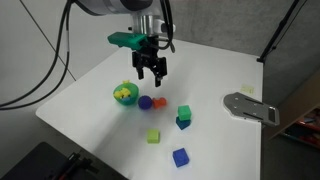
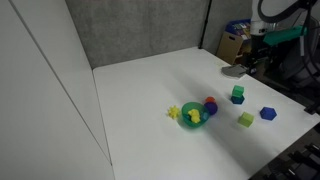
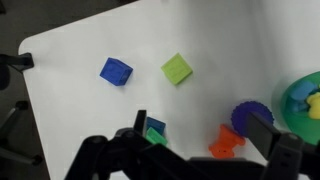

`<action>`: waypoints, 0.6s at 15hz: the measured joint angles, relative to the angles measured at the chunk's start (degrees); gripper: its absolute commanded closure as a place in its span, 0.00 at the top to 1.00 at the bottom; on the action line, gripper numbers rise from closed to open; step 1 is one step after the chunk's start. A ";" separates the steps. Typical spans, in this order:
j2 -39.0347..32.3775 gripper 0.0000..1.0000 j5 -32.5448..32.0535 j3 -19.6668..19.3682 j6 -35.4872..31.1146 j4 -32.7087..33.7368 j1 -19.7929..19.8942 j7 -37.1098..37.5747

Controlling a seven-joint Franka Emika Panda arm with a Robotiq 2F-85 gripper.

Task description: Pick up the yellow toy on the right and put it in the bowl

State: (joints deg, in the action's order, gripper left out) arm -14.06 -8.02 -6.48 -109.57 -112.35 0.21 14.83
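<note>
As far as the views show, the yellow toy (image 1: 122, 96) (image 2: 193, 115) (image 3: 314, 103) lies inside the bowl (image 1: 126, 101) (image 2: 196, 123) (image 3: 296, 104), free of any grip. In the wrist view it sits at the right edge and is partly cut off. In an exterior view another yellow piece (image 2: 174, 111) lies just beside the bowl's rim, on the side away from the other toys; whether it touches the rim I cannot tell. Next to the bowl on its other side sit a purple ball (image 1: 145, 102) (image 2: 210, 109) (image 3: 250, 116) and an orange toy (image 1: 159, 102) (image 2: 210, 101) (image 3: 226, 143), close together. A little farther off, a green cube (image 1: 184, 112) (image 2: 238, 91) (image 3: 155, 127) is stacked on a dark lower cube (image 1: 183, 124) (image 2: 237, 99). A lime cube (image 1: 153, 135) (image 2: 246, 119) (image 3: 177, 68) and a blue cube (image 1: 180, 156) (image 2: 268, 113) (image 3: 115, 71) lie apart from each other, nearer the edge of the white table (image 1: 230, 140) (image 2: 140, 90) (image 3: 80, 50). The gripper (image 1: 151, 76) (image 3: 200, 125) hangs above the ball and orange toy, clear of the table, its jaws spread wide with nothing between them. Well away from the toys, a grey metal plate (image 1: 250, 107) (image 2: 232, 70) lies flat near the table's far side.
</note>
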 measured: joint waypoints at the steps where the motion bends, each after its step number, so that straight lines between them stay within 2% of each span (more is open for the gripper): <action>1: 1.98 1.00 -0.04 -0.04 0.51 -1.12 0.41 -0.63; 9: 19.57 1.00 2.07 -0.09 0.62 -8.40 3.78 -8.64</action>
State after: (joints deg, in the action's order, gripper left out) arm 5.50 -5.95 -6.57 -108.94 -120.75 3.99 6.19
